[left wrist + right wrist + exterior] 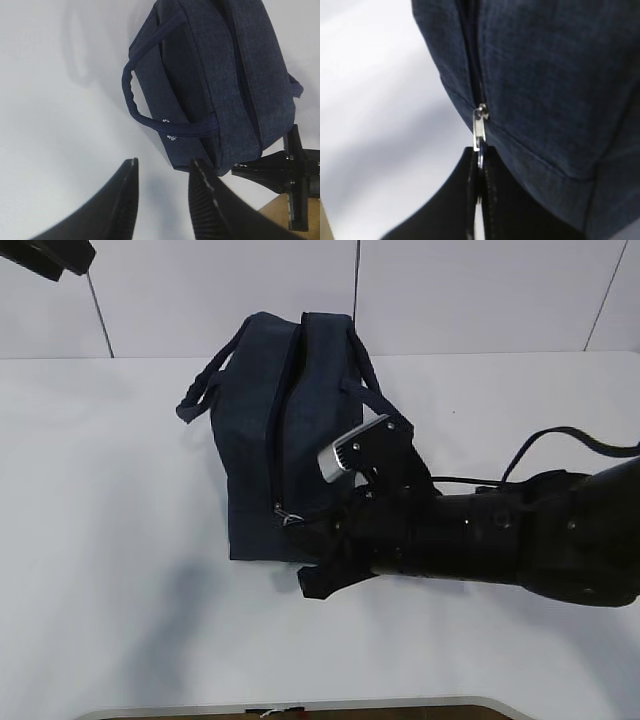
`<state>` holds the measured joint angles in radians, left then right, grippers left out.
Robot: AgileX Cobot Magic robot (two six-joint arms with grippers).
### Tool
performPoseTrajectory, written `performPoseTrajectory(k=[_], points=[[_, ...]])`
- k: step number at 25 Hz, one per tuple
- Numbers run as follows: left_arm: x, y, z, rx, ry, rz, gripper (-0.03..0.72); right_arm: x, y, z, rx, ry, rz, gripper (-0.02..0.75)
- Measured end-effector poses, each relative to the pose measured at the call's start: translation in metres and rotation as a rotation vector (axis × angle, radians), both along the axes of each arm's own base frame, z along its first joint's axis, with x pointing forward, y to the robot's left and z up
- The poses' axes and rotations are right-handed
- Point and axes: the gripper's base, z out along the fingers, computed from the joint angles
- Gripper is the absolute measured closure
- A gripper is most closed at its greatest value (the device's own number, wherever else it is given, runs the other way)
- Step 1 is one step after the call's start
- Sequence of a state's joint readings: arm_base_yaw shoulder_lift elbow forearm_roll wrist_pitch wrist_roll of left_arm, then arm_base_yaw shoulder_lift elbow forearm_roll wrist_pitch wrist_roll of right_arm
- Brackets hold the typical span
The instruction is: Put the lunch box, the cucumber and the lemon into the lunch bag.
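The large boxy dark navy fabric lunch bag point(285, 440) stands on the flat white table point(100, 540), a little left of the middle and toward the far side. Its zipper line point(280, 420) runs from far to near along the top, and the silver metal zipper pull point(288, 518) sits at the near end. The black right gripper point(479, 185) reaches in from the right, touching the pull at the bag's near edge. One strap handle point(205, 390) hangs off the bag's far left side.

Slanted exterior, two wrist close-ups, shared lunch bag point(285, 440)
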<state>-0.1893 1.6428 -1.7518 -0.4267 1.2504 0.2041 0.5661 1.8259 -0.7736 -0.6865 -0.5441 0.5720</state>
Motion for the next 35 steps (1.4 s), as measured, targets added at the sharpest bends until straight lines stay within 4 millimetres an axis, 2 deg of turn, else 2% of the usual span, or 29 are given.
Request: performPoseTrajectory(k=[4,12,19,28,35], points=[[0.0,0.0,0.0,0.0,0.0,0.0,0.446,-0.002,-0.003,0.013,-0.006,-0.006,-0.01,0.733],[0.0,0.0,-0.001,0.001,0.004,0.0,0.446,-0.004,-0.004,0.026,0.006,-0.032,-0.012,0.733],[-0.002,0.0,-0.036,0.025,0.124,-0.002,0.446,-0.004,-0.004,0.036,0.026,-0.041,-0.014,0.733],[-0.011,0.002,-0.079,0.066,0.246,-0.04,0.446,0.014,0.006,0.063,0.0,-0.042,-0.021,0.733],[-0.016,0.003,-0.097,0.091,0.277,-0.087,0.446,0.024,0.016,0.089,0.005,-0.052,0.026,0.733]])
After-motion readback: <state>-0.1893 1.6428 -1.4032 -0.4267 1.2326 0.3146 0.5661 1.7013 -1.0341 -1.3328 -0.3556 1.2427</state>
